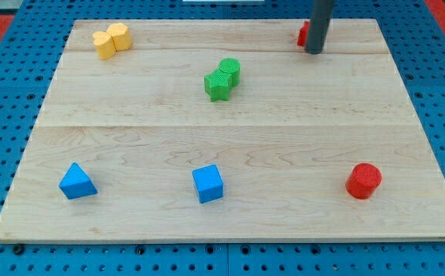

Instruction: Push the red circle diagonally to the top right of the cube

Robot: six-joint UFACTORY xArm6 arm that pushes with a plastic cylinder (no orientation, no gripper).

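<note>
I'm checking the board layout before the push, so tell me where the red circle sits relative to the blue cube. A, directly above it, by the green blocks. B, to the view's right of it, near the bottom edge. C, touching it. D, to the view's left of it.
B: the red circle lies well apart to the view's right of the blue cube, both near the view's bottom.

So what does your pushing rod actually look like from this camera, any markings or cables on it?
My rod is a straight, smooth cylinder, dark grey to near black, entering from the view's top edge. It keeps one thickness down to my tip, which ends bluntly. I see no markings, labels, cables or sleeve on the visible length. The arm above it is out of frame, so I can't describe that.
</note>
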